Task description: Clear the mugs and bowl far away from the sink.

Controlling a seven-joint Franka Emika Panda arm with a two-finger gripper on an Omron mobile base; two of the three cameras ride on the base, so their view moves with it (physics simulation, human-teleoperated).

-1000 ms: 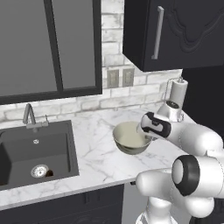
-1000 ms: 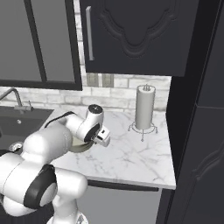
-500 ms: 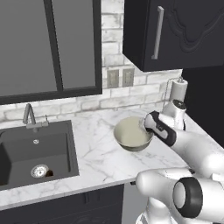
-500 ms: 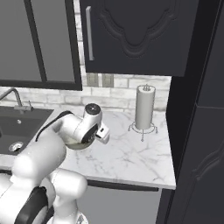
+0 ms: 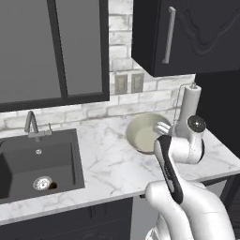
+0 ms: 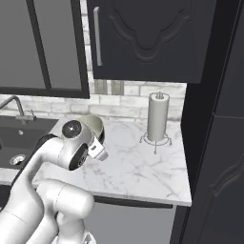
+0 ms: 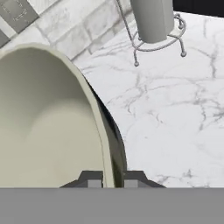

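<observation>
The wide round bowl [image 7: 48, 118], pale olive-beige inside and darker grey outside, is tilted and looks lifted off the white marble worktop [image 5: 112, 164], its rim pinched between the two dark finger tips of the pincer [image 7: 113, 179], one inside the wall and one outside. In the left base view the bowl [image 5: 146, 132] sits well to the right of the dark grey recessed sink [image 5: 37, 164], near the grey paper-towel roll on its wire stand [image 6: 157, 116] by the brick backsplash. Judged from this, the bowl is already a good way from the basin but has not yet been set down and released. No green mugs can be made out on the visible stretch of worktop, so whether they are dealt with cannot be told.
</observation>
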